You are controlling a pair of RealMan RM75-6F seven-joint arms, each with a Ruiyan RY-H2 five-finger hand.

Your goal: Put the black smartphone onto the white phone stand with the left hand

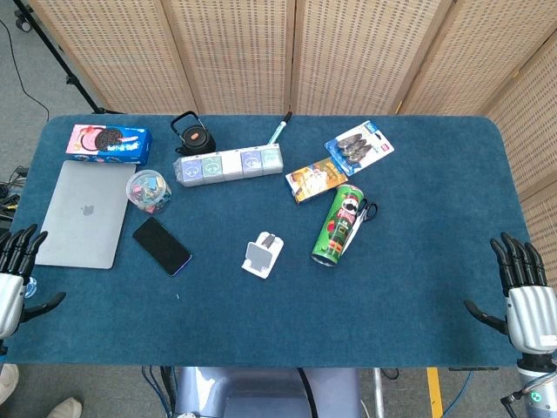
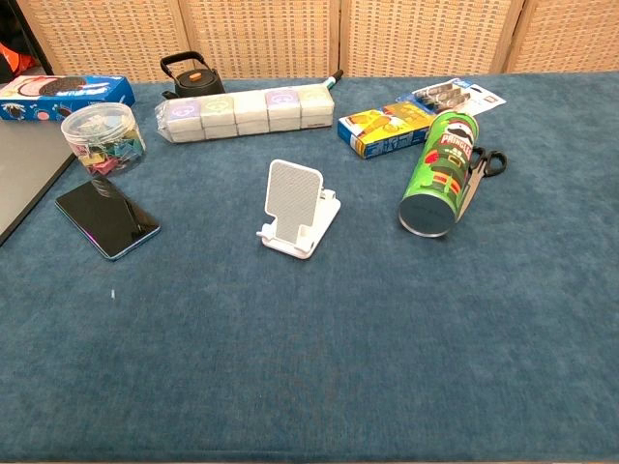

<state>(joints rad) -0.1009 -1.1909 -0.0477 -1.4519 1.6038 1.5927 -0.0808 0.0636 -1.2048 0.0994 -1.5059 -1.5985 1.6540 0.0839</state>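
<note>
The black smartphone (image 1: 162, 245) (image 2: 107, 218) lies flat on the blue table cloth, screen up, left of centre. To its right the white phone stand (image 1: 263, 254) (image 2: 295, 207) stands upright with nothing on it. My left hand (image 1: 15, 272) hovers at the table's left front edge, fingers spread and holding nothing, well left of the phone. At the right front edge my right hand (image 1: 524, 292) is likewise spread and empty. The chest view shows neither hand.
A silver laptop (image 1: 85, 213) lies left of the phone, a clear tub of clips (image 1: 149, 192) (image 2: 103, 137) just behind it. A green crisp can (image 1: 338, 224) (image 2: 439, 171) with scissors (image 2: 481, 169) lies right of the stand. Behind are a cookie box (image 1: 110, 144), kettle (image 1: 192, 133), boxes row (image 1: 228, 164).
</note>
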